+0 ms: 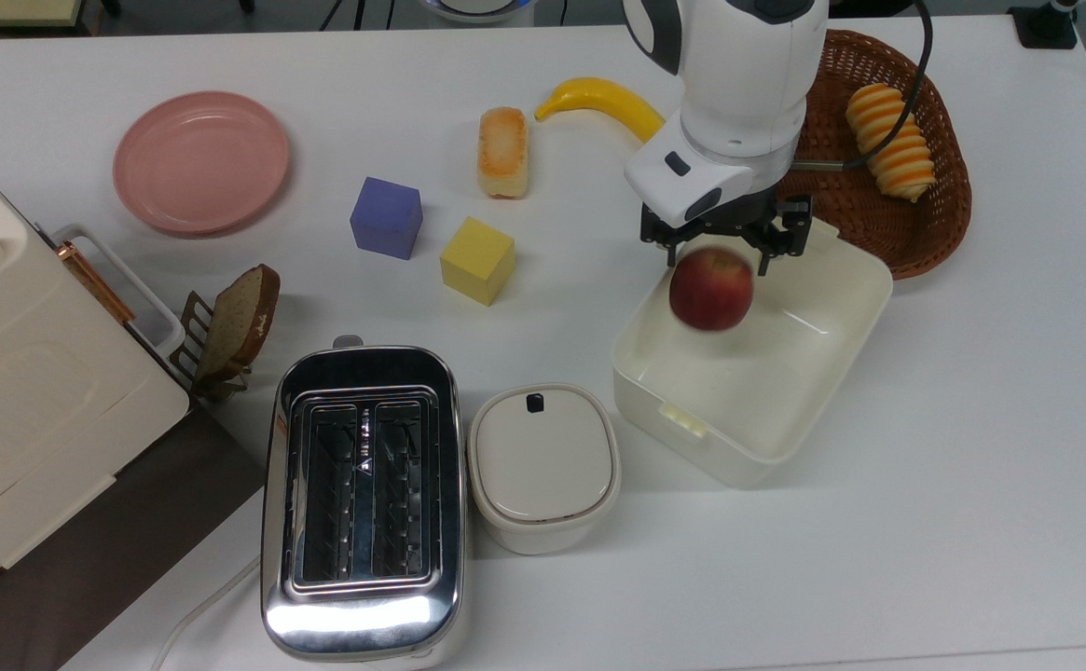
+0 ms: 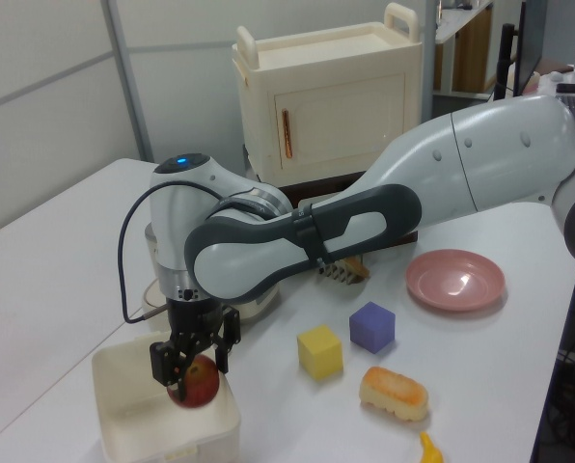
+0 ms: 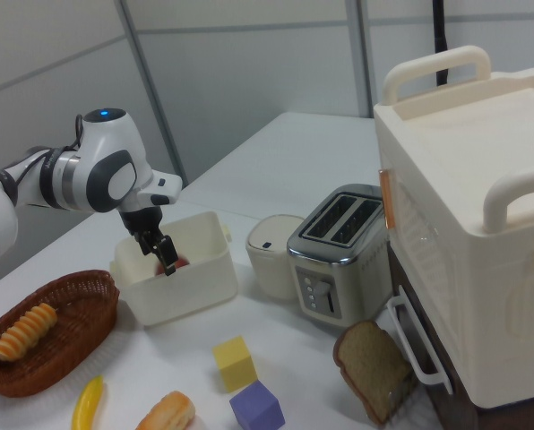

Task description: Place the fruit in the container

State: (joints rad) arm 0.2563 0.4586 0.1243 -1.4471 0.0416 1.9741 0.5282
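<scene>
The gripper (image 1: 718, 244) is letting go of the apple (image 1: 711, 288) over the open box (image 1: 855, 312) near the tabletop's basket (image 1: 934, 238) edge, partly below the rim. The apple is probably firm, smooth and fairly heavy, so a grip across its widest part looks safest.

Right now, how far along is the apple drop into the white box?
Pickup and carry look done: the apple is off the table, between the fingers of the gripper, over the open white box and down near its rim in the left view. Left: finish opening the fingers, lift away.
</scene>
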